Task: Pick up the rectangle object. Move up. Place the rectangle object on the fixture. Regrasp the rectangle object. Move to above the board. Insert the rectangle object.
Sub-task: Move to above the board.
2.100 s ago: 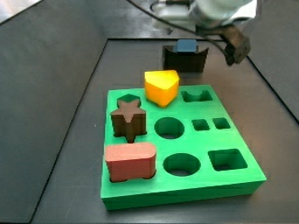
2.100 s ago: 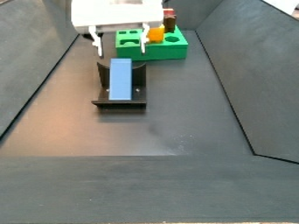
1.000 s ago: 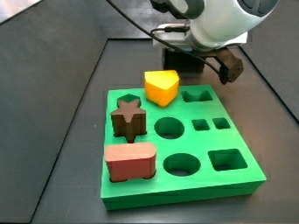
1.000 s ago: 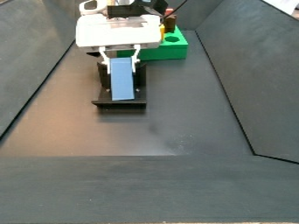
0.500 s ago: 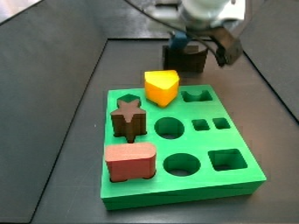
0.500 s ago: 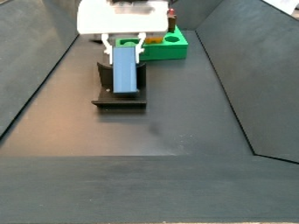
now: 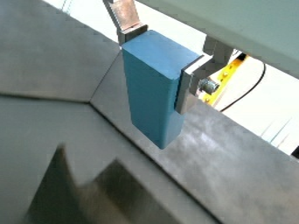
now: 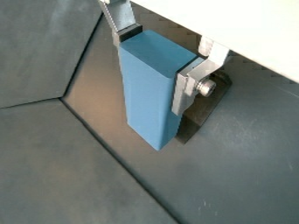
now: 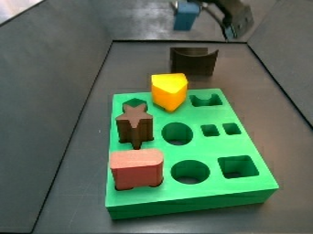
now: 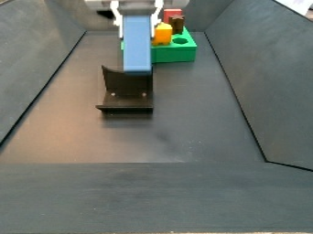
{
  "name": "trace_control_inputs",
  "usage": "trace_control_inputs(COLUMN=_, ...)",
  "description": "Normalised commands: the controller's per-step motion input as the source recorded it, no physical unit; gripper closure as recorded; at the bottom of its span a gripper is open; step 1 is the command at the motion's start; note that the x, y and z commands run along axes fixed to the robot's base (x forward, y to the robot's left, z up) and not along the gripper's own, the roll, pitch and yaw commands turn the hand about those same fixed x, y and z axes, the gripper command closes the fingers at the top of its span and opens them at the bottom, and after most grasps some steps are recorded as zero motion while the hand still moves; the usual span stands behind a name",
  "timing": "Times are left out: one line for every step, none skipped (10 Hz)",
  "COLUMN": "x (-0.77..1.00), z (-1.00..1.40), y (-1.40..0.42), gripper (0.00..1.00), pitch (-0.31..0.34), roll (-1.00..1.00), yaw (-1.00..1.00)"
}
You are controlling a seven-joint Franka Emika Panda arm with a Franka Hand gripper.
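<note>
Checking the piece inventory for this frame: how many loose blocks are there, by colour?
Blue-grey rectangular block, held in the gripper above the dark fixture: 1
Yellow block on the green board: 1
Dark brown star-shaped block: 1
Reddish-brown rounded block: 1
Total: 4

The claw (image 8: 162, 54) is seen high above the surface, pointed downward, its two silver fingers (image 7: 121, 17) closed on the rectangle object (image 10: 135, 44), which is held at a slant between them
</note>
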Motion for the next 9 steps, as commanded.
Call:
trace_control_inputs(x=-0.20, z=1.00, y=0.08, gripper=1.00, pitch=0.118, roll=-0.08, yaw=-0.01)
trace_control_inputs(x=-0.18, z=1.00, y=0.08, gripper=1.00, pitch=0.114, roll=-0.06, yaw=0.02)
trace_control_inputs(x=-0.18, z=1.00, y=0.07, gripper=1.00, pitch=0.112, roll=-0.05, yaw=0.03)
trace_control_inputs(x=-0.17, z=1.00, y=0.07, gripper=1.00, pitch=0.095, roll=-0.05, yaw=0.05)
trace_control_inputs(x=-0.16, z=1.00, y=0.06, gripper=1.00, pitch=0.073, roll=-0.06, yaw=0.06)
trace_control_inputs(x=-0.15, z=1.00, y=0.06, gripper=1.00, pitch=0.056, roll=-0.06, yaw=0.06)
trace_control_inputs(x=-0.14, z=1.00, y=0.05, gripper=1.00, pitch=0.046, roll=-0.06, yaw=0.06)
trace_control_inputs(x=-0.13, z=1.00, y=0.04, gripper=1.00, pitch=0.039, roll=-0.06, yaw=0.05)
trace_control_inputs(x=-0.12, z=1.00, y=0.04, gripper=1.00, pitch=0.035, roll=-0.06, yaw=0.04)
